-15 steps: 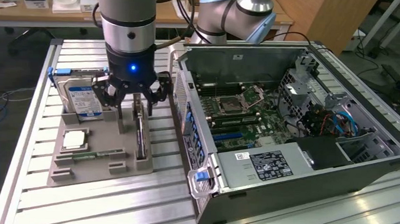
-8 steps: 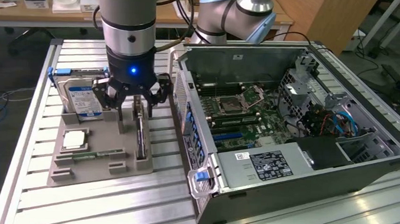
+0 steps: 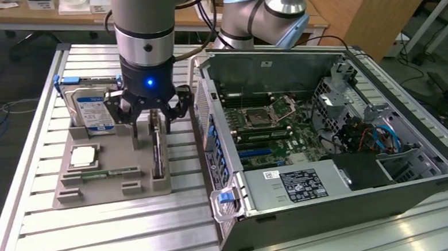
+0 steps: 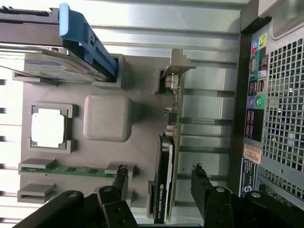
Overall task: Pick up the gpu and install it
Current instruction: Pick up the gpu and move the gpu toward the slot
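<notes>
The gpu [image 3: 159, 152] stands on its edge in a slot of the grey holder tray [image 3: 97, 198], a dark card with a silvery bracket at its far end. In the wrist view the gpu [image 4: 167, 156] runs lengthwise between my two black fingers [image 4: 119, 178], which stand apart on either side of it without touching. My gripper [image 3: 153, 124] hangs straight over the card, open, its fingertips down at the level of the card's upper edge. In the wrist view the gripper [image 4: 160, 168] straddles the card's cooler end.
The open computer case [image 3: 404, 192] lies at the exterior view's right, its motherboard [image 3: 274, 125] exposed. On the tray [image 4: 142, 142] are a hard drive [image 3: 91, 110], a CPU [image 3: 82, 156] and a green memory stick [image 3: 102, 174]. A second arm [image 3: 268, 18] stands behind the case.
</notes>
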Available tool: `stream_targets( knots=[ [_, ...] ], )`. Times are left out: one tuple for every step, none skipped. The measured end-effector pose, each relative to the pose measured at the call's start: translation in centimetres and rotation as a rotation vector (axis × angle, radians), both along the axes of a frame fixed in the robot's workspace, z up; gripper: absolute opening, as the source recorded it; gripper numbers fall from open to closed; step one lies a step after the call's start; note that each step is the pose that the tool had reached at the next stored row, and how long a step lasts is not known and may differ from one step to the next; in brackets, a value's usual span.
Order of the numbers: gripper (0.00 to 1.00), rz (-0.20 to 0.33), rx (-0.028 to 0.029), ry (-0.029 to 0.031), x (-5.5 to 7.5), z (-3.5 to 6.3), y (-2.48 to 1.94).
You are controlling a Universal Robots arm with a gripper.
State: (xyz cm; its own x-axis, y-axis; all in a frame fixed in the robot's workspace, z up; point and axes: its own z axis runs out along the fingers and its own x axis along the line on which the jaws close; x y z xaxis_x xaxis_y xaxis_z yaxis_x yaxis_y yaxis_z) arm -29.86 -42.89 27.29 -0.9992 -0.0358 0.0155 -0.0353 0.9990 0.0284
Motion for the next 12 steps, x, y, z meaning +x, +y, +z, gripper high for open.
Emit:
stream_targets(
  knots=[
    [0.65, 0.001, 0.0000, 0.0000, 0.00, -0.08, 0.00],
    [0.65, 0.001, 0.0000, -0.0001, 0.01, -0.16, 0.00],
    [0.65, 0.002, 0.0000, 0.0000, 0.01, -0.23, 0.00],
    [0.65, 0.003, 0.0000, 0.0000, 0.01, -0.29, 0.00],
    [0.65, 0.004, 0.0000, 0.0000, 0.02, -0.36, -0.01],
    [0.65, 0.006, 0.0001, 0.0000, 0.02, -0.42, -0.02],
    [0.65, 0.007, 0.0000, 0.0000, 0.02, -0.49, -0.02],
    [0.65, 0.008, 0.0000, -0.0001, 0.02, -0.58, -0.03],
    [0.65, 0.008, 0.0001, -0.0001, 0.02, -0.68, -0.03],
    [0.65, 0.009, 0.0000, 0.0000, 0.02, -0.81, -0.03],
    [0.65, 0.010, 0.0001, -0.0001, 0.02, -0.94, -0.05],
    [0.65, 0.010, 0.0000, -0.0001, 0.02, -1.06, -0.08]
  ],
)
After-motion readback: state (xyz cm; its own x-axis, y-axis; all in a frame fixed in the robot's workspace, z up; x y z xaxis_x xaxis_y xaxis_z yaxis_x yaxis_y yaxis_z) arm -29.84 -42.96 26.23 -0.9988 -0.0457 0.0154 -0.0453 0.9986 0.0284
